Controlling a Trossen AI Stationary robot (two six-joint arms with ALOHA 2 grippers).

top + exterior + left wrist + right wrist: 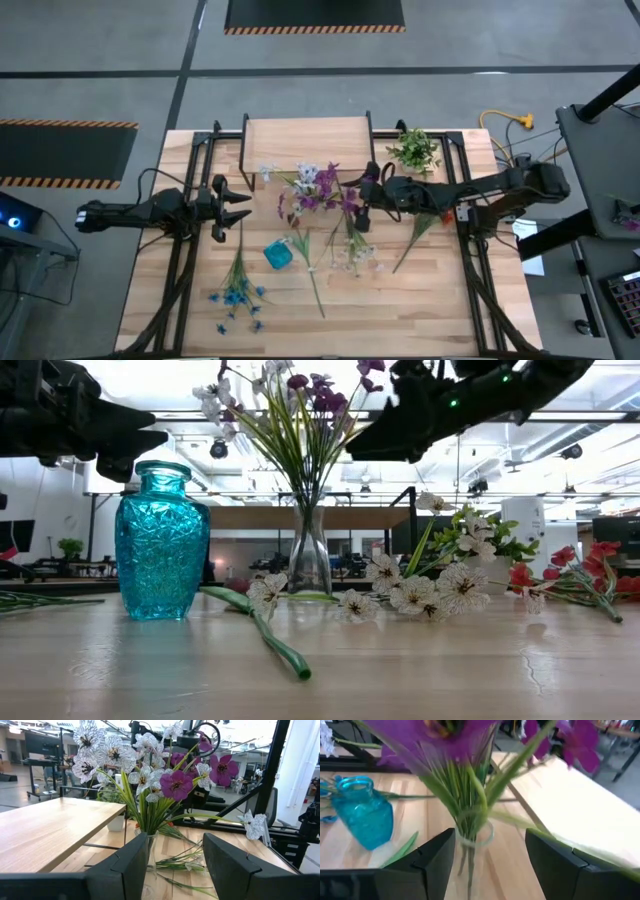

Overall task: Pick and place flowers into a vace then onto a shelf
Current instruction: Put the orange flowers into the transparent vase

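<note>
Flowers (318,187) bunched in clear glass vase (309,555), centre frame. Right gripper (366,193) part open, empty, beside blooms; left gripper (238,206) parted, empty. Next, probably: fetch another loose stem.

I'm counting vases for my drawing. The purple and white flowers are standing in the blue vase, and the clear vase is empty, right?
Not quite: they are swapped. The low view shows the purple and white flowers standing in the clear glass vase, while the blue vase beside it is empty.
</note>
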